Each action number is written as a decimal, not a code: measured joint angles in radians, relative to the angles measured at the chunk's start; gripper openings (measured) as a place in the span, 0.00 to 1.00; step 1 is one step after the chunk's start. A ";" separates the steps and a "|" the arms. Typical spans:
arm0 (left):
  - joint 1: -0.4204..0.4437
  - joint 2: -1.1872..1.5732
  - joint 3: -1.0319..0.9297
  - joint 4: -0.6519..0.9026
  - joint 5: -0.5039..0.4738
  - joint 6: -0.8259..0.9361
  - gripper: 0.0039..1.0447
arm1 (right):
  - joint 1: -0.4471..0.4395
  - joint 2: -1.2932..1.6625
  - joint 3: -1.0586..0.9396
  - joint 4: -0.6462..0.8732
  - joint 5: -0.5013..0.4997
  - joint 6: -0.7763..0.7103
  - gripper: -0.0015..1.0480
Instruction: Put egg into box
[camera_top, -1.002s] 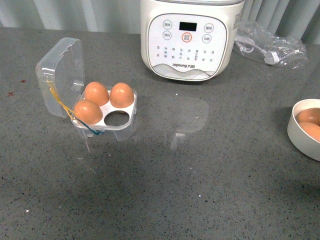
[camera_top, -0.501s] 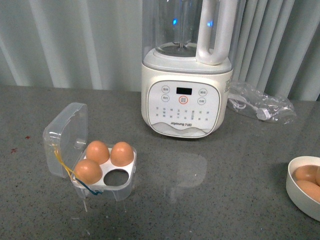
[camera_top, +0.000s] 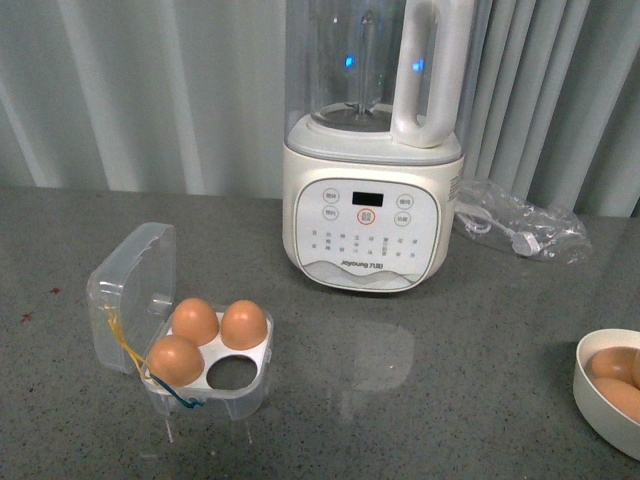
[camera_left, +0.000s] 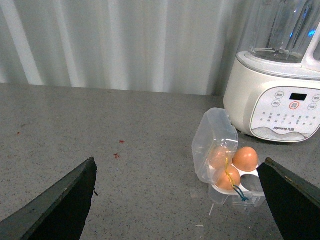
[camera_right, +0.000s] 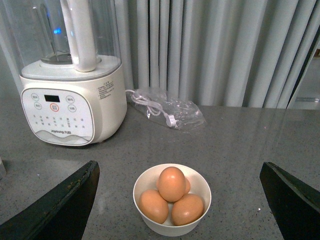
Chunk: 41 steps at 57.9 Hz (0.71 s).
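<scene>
Clear plastic four-egg box (camera_top: 133, 285), lid open, three holes filled; smooth orange-brown egg (camera_right: 171, 183) atop others in white bowl (camera_right: 172, 230).

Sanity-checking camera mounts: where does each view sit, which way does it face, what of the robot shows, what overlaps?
Front: on the body between the arms, facing the blender, with the box on the left and the bowl at the right edge; no arm shows.
Left wrist: on the left arm, facing the box; the left gripper frames it, fingers wide apart.
Right wrist: on the right arm, facing the bowl; the right gripper is likewise open.
Shared: the blender, in all three.
</scene>
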 joint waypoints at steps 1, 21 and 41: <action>0.000 0.000 0.000 0.000 0.000 0.000 0.94 | 0.000 0.000 0.000 0.000 0.000 0.000 0.93; 0.000 0.000 0.000 0.000 0.000 0.000 0.94 | 0.000 0.000 0.000 0.000 0.000 0.000 0.93; 0.000 0.000 0.000 0.000 0.000 0.000 0.94 | -0.019 0.037 0.025 -0.066 -0.066 -0.004 0.93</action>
